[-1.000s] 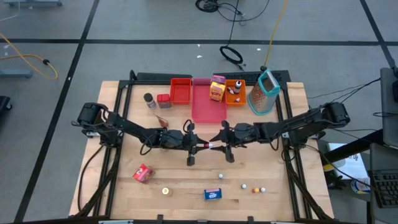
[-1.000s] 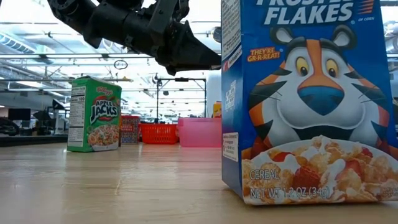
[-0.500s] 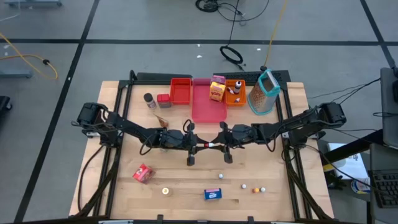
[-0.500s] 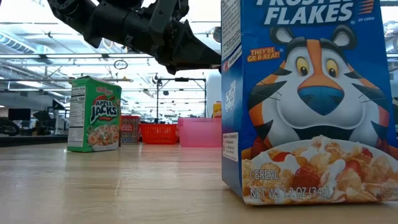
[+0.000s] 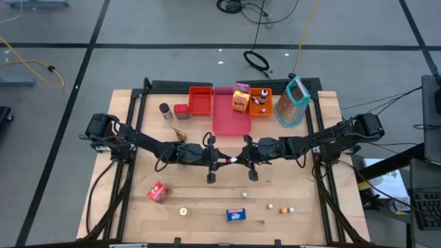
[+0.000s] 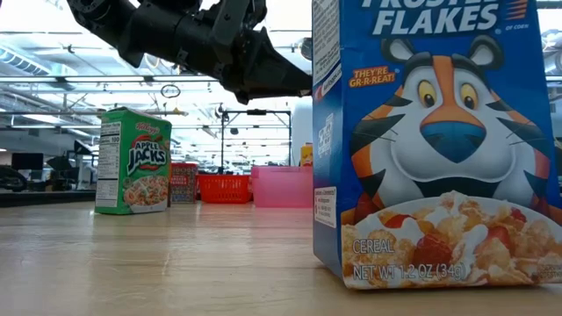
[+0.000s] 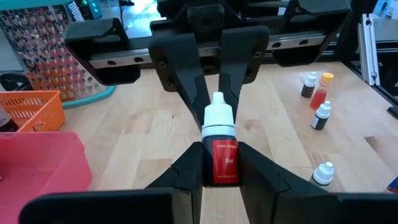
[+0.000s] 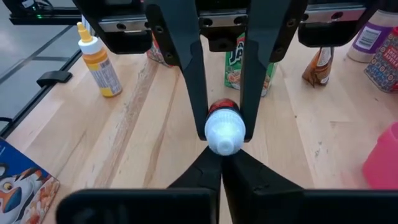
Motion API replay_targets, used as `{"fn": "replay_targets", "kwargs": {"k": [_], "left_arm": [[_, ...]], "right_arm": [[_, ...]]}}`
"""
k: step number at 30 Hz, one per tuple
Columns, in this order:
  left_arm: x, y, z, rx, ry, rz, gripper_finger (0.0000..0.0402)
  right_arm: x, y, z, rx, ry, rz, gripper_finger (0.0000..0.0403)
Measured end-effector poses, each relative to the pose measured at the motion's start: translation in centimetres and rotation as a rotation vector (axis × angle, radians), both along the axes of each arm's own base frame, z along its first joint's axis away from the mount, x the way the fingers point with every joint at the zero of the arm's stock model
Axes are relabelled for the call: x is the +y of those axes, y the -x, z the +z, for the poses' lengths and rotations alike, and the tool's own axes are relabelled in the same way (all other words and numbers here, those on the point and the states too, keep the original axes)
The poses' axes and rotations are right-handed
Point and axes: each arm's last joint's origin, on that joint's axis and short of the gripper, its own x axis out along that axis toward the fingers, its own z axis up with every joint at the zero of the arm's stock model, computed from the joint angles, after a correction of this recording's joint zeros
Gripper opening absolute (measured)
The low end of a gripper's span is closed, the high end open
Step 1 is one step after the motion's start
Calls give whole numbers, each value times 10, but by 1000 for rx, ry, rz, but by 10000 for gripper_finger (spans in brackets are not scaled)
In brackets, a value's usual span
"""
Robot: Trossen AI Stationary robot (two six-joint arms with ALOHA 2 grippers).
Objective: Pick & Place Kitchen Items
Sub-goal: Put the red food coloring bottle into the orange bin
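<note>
1. Mid-bench handover: the little red bottle [image 7: 222, 158] hangs above the bench [image 5: 193, 200] between both arms, lying level, white cap toward the right.
2. Left end effector [image 5: 222, 162] grips its body; right end effector [image 5: 239, 160] is closed beside the cap (only the left holding).
3. Pink tray [image 5: 229, 118] sits just beyond, nothing between.

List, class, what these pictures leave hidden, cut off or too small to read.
- Small red bottle: its label text is too small; left tool fingers cover its sides in the left wrist view.
- Frosted Flakes box: top and right edge cut off, low view.
- Tiny pieces: too small to identify, high view.
</note>
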Motion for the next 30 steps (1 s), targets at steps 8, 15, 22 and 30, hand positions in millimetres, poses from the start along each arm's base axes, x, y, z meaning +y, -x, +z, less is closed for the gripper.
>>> {"fn": "replay_targets", "kwargs": {"k": [8,15,22,30], "left_arm": [[0,0,-1,11,-2,0,65],[0,0,-2,17,-3,1,64],[0,0,-2,16,-5,2,63],[0,1,-3,26,-4,0,63]], "right_arm": [[0,1,-2,23,-10,20,55],[1,1,0,18,-14,22,113],[0,6,9,-9,-16,21,134],[0,5,15,-50,-16,21,124]]}}
